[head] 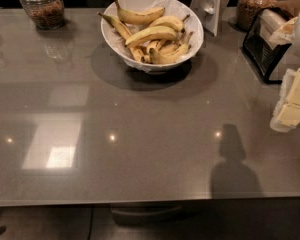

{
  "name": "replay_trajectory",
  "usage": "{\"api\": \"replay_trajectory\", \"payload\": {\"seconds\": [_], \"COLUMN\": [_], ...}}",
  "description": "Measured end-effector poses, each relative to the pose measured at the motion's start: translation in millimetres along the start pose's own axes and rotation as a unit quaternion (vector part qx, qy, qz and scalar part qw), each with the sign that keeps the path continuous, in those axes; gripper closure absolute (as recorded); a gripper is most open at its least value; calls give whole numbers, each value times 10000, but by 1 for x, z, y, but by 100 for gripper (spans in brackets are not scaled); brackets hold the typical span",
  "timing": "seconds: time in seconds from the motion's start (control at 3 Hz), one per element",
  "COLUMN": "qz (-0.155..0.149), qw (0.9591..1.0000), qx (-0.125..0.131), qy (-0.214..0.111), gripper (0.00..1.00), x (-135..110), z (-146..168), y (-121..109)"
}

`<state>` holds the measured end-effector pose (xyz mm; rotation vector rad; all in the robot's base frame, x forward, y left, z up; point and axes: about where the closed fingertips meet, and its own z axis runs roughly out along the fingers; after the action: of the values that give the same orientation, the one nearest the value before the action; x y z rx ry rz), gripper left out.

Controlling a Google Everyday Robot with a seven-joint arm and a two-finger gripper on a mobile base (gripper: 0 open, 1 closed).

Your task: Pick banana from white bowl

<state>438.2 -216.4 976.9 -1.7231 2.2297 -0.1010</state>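
The white bowl point(112, 39) stands at the back middle of the grey counter and holds a pile of several bananas. The banana point(151, 34), plump and bright yellow, lies across the top of the pile near the bowl's centre. A thin speckled banana with a long dark stem point(119, 27) lies along the bowl's left side, and another yellow one point(140, 16) lies at the back. My gripper point(292, 104), pale cream, shows at the right edge, well to the right of the bowl and nearer the front, above the counter.
A glass jar point(41, 6) stands at the back left and another jar point(253, 6) at the back right. A white stand point(210, 6) is just right of the bowl. A black rack point(265, 46) sits at the right. The counter's front edge point(140, 202) runs across the bottom.
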Motion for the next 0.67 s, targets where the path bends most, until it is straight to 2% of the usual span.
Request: {"api": "replay_trajectory", "payload": {"seconds": [0.33,0.67], "qz": [-1,-118], "qw": [10000,9996], "qx": [1,125], "qy": [-1,-222], "gripper": [0,0], "x": [0,-7], "z": [0,0], "y": [0,-4]}}
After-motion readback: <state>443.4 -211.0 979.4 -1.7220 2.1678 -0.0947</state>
